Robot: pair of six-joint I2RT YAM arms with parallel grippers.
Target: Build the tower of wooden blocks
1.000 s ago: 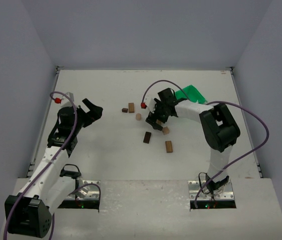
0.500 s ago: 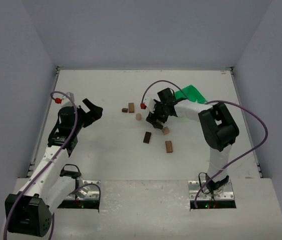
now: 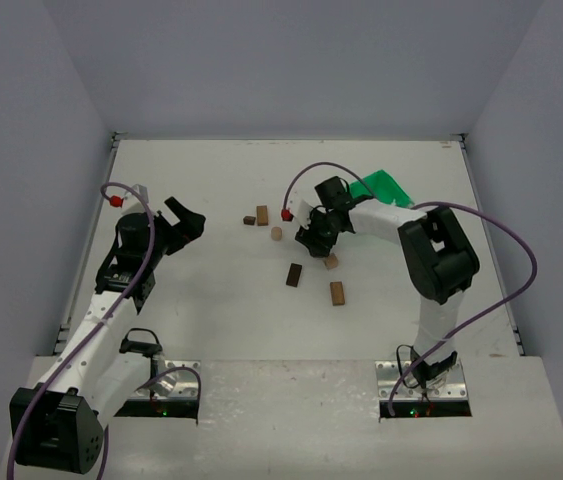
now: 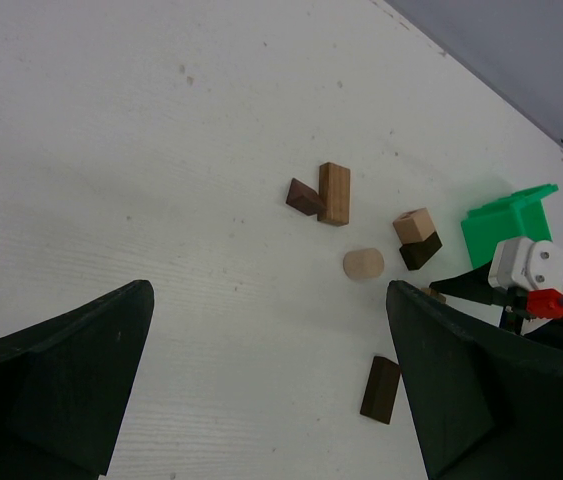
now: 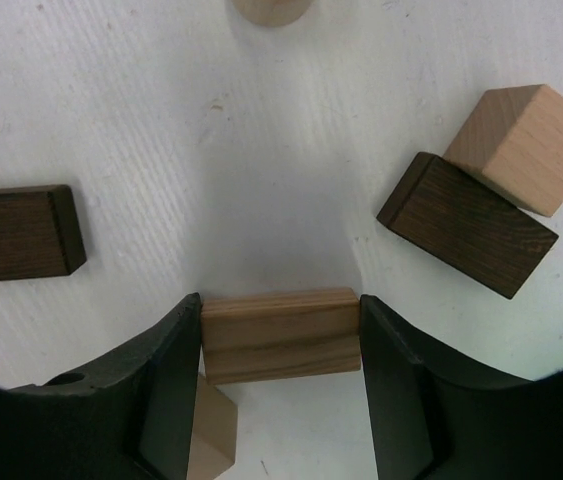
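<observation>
Right gripper (image 5: 281, 328) clamped end-to-end on tan block (image 5: 279, 345), left gripper (image 4: 269, 330) wide apart. We'd lift straight up, clear of dark block (image 5: 466, 225) nearer green bin (image 3: 379, 186).

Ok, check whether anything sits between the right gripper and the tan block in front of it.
Nothing visible does: the tan block lies directly between the fingers of the right gripper, which look pressed to both its ends.
</observation>
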